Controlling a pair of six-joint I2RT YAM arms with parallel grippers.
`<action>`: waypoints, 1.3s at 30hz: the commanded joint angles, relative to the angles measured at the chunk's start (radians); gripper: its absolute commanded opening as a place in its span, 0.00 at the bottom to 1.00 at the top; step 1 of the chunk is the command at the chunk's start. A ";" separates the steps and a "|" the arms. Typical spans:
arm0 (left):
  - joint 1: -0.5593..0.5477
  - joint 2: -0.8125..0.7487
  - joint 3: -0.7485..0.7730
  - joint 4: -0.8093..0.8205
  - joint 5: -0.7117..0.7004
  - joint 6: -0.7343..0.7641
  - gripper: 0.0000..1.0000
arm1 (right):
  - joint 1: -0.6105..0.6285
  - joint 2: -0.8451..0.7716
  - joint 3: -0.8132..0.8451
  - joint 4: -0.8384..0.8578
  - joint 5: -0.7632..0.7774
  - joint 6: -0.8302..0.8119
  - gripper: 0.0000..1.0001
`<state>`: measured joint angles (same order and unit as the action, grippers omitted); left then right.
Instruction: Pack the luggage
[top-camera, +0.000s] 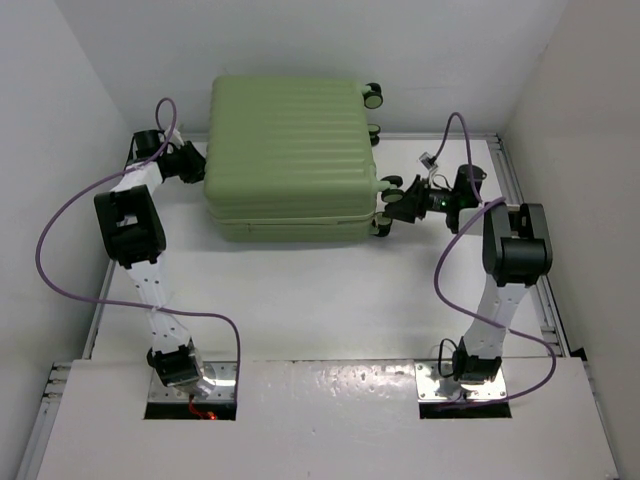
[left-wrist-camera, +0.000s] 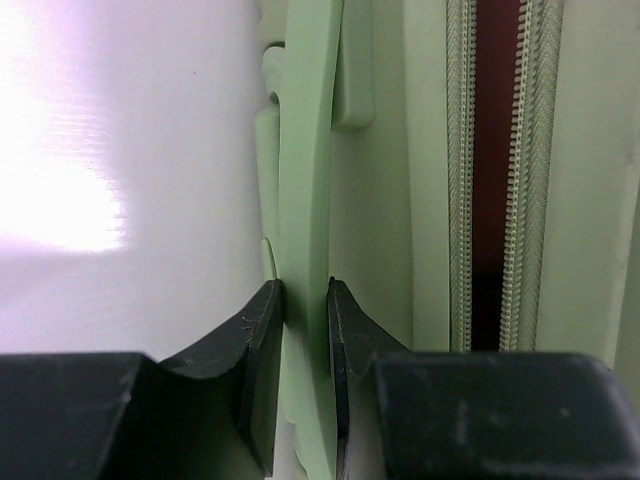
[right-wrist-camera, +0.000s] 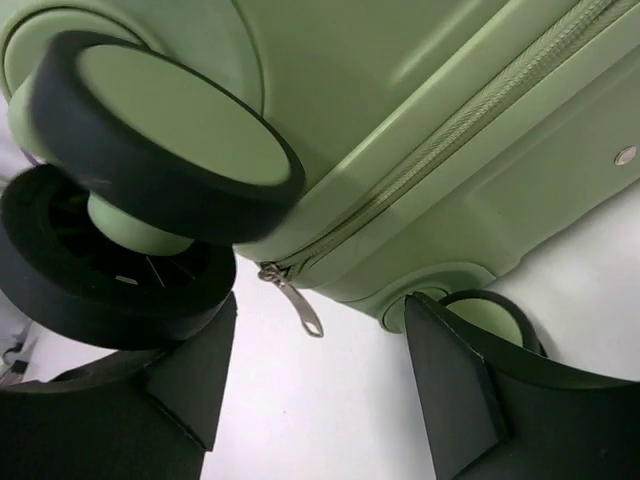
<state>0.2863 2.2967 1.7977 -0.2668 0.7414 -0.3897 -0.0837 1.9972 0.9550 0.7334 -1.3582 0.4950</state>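
The luggage (top-camera: 288, 150), a light-green ribbed hard-shell suitcase, lies flat with its lid down at the back of the table. My left gripper (top-camera: 190, 162) is at its left side, and in the left wrist view this gripper (left-wrist-camera: 303, 290) is shut on the thin green side handle (left-wrist-camera: 305, 180). Beside the handle, the zipper (left-wrist-camera: 495, 170) gapes, showing a dark red slit. My right gripper (top-camera: 397, 203) is at the wheel end. In the right wrist view it (right-wrist-camera: 320, 303) stands open, and the metal zipper pull (right-wrist-camera: 302, 303) hangs just ahead between its fingers, untouched. A black-and-green wheel (right-wrist-camera: 165, 135) sits on the left.
White walls close in the table on the left, back and right. A metal rail (top-camera: 525, 215) runs along the right edge. Purple cables (top-camera: 60, 220) loop off both arms. A second wheel (right-wrist-camera: 490, 315) sits close to the right finger. Bare white tabletop (top-camera: 320, 300) lies in front of the suitcase.
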 joint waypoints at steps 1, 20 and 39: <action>0.039 0.093 -0.025 -0.097 -0.089 0.071 0.00 | 0.004 0.028 0.092 0.035 -0.076 0.023 0.67; 0.039 0.093 -0.015 -0.088 -0.089 0.071 0.00 | 0.075 0.141 0.074 0.488 -0.214 0.552 0.62; 0.039 0.093 -0.015 -0.088 -0.099 0.061 0.00 | 0.110 0.215 0.025 0.736 -0.188 0.792 0.35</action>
<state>0.2886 2.3066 1.8111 -0.2741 0.7567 -0.3962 -0.0120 2.1956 0.9752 1.2827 -1.4948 1.2430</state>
